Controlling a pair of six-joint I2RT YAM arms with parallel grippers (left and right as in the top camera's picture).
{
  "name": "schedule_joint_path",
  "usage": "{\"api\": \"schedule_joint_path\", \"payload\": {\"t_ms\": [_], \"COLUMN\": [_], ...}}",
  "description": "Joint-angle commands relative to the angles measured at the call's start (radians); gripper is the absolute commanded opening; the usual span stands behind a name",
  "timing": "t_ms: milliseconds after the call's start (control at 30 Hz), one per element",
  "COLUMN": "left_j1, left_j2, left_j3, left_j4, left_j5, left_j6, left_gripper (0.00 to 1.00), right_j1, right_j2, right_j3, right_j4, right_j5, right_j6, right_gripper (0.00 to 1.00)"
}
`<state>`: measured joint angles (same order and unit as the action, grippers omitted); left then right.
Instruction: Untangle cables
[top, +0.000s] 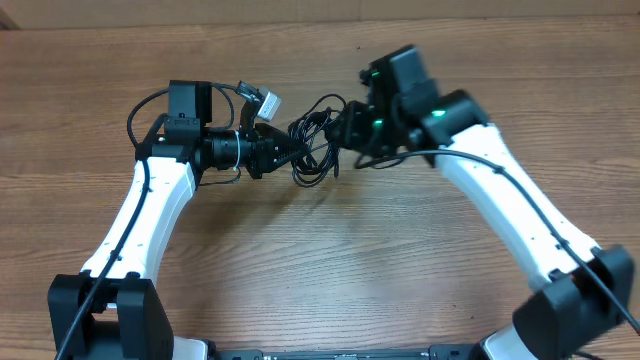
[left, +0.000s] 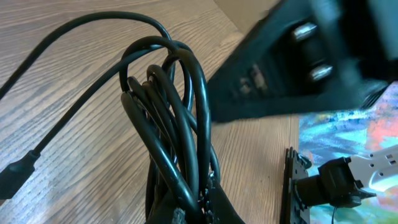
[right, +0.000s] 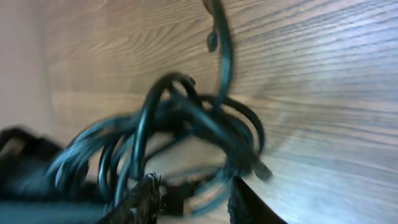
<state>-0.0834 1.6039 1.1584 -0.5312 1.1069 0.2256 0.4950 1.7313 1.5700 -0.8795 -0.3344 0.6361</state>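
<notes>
The left jaws were closed tight at the cables. The bundle ran straight out from them toward the right jaws, which stood partly open around nearby loops.

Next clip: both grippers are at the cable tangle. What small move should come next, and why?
Probably close the right gripper on one loop lying between its parted fingers, then ease it away from the left gripper, which is shut at the cables. The loops sit knotted between the two grippers.
</notes>
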Motion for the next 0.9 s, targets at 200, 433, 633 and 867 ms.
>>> {"api": "schedule_joint_path", "payload": {"t_ms": [200,433,633,867], "left_j1": [-0.053,-0.061,-0.061,-0.063], "left_j2": [-0.022,-0.022,-0.022,-0.022], "left_j3": [0.015,0.015,0.015,0.015], "left_j4": [0.004,0.003,-0.011,-0.04], "left_j5": [-0.038,-0.097,-0.107,-0.167], "left_j6": [0.093,0.093,0.093,0.094], "left_gripper": [0.04,0.04,0.04,0.04], "right_j1": [0.06,0.06,0.06,0.06], "right_j2": [0.014,0.0,-0.002,-0.003], "right_j3": [0.002,0.039,0.042,0.042], "right_j4": [0.045,0.029,0.022,0.042], "right_j5": [0.159,0.109,0.018,0.023], "right_j6": [0.213,0.235,0.258,0.262], "right_gripper": [0.31,0.36,0.35,0.37]}}
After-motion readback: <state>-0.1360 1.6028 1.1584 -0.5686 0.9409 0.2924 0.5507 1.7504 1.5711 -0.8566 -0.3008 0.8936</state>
